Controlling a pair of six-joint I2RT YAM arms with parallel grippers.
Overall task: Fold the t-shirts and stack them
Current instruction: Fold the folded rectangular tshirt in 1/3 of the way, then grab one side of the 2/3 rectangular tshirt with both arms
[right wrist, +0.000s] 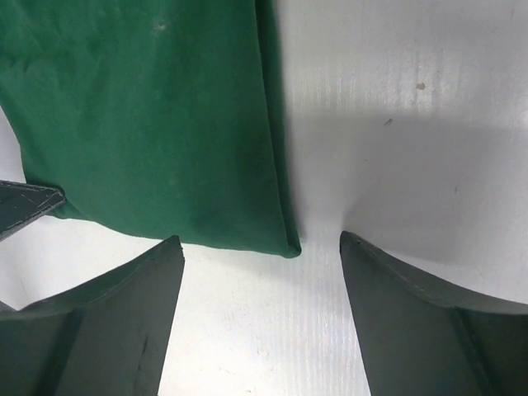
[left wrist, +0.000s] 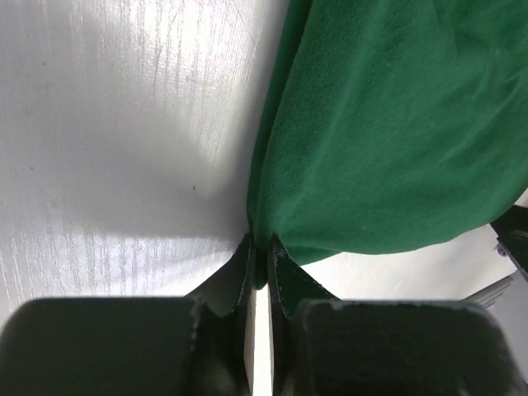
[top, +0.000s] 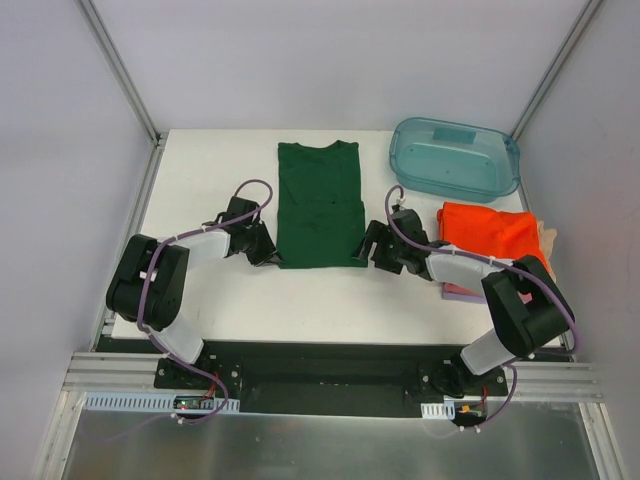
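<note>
The dark green t-shirt point(top: 318, 203) lies folded lengthwise into a long strip in the middle of the white table point(top: 210, 180). My left gripper point(top: 270, 252) is shut on the shirt's near left corner point(left wrist: 262, 247); the green cloth point(left wrist: 396, 124) is pinched between the jaws. My right gripper point(top: 366, 250) is open, low over the table at the shirt's near right corner point(right wrist: 285, 243), which sits between the fingertips point(right wrist: 169, 256) without being held. A stack of folded t-shirts lies at the right: orange point(top: 490, 232) on top, beige point(top: 548, 238) and pink point(top: 462, 292) edges showing beneath.
A translucent teal plastic tub point(top: 455, 158) stands at the back right of the table. Grey walls and metal frame posts point(top: 120, 70) enclose the table. The right arm's elbow point(top: 520, 300) hangs over the stack's near edge.
</note>
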